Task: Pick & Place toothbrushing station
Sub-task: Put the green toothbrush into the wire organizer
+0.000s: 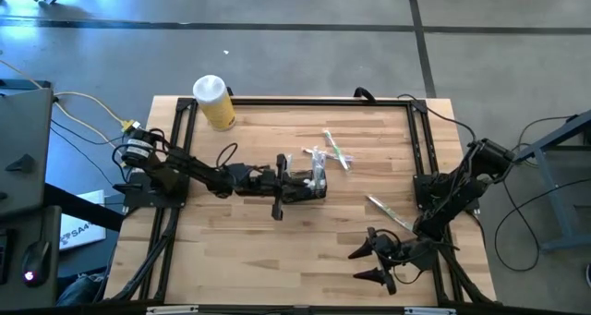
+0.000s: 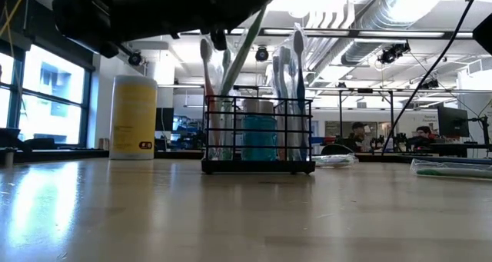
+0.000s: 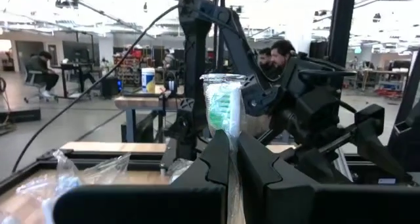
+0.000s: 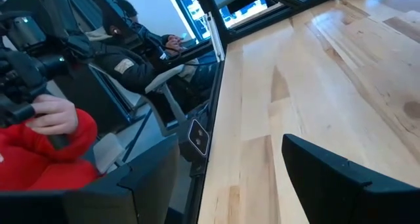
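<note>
The toothbrushing station, a black wire-mesh caddy (image 1: 312, 187), stands on its base on the wooden table near the middle. In the low view (image 2: 257, 135) it holds several upright toothbrushes and a blue cup. My left gripper (image 1: 288, 186) reaches in from the table's left, just above the caddy, shut on a green toothbrush in clear wrap (image 3: 223, 102). In the low view this toothbrush (image 2: 242, 58) slants down from the gripper into the caddy. My right gripper (image 1: 374, 260) is open and empty near the table's front right. My left gripper pinches the wrapped green toothbrush (image 3: 226, 129) between its two fingers, coming level from the table's left. The wrapped end stands out beyond the fingertips. The handle (image 2: 234, 77) slants down among the other brushes in the caddy; whether its lower end rests there is hidden.
A yellow cylinder with a white lid (image 1: 214, 101) stands at the far left corner. Loose wrapped toothbrushes lie beyond the caddy (image 1: 334, 153), and one more (image 1: 392, 213) lies toward the right. A black frame (image 1: 420, 139) edges the table. People sit beyond the table.
</note>
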You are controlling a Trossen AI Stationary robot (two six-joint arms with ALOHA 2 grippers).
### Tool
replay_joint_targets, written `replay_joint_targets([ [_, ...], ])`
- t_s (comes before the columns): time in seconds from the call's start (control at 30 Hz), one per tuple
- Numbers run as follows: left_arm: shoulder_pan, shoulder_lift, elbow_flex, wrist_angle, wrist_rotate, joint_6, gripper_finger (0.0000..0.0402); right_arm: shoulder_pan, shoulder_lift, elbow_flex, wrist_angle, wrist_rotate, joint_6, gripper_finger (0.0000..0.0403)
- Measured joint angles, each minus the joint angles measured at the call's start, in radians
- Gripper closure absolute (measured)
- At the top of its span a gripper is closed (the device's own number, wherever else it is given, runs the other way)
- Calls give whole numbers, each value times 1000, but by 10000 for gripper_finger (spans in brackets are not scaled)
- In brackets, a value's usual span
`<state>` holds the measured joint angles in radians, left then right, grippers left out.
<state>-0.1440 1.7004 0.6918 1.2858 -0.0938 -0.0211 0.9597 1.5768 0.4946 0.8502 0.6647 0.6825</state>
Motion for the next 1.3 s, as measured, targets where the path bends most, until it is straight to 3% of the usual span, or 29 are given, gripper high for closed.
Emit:
replay_joint_targets([
  [0.2, 0, 0, -38, 9, -10, -18, 400, 12, 0, 0, 0, 16, 2, 141],
  [0.47, 0, 0, -148, 183, -42, -48, 400, 11, 0, 0, -1, 18, -3, 141],
  [1.3, 0, 0, -153, 144, -85, -63, 385, 0, 0, 0, -1, 14, -25, 141],
])
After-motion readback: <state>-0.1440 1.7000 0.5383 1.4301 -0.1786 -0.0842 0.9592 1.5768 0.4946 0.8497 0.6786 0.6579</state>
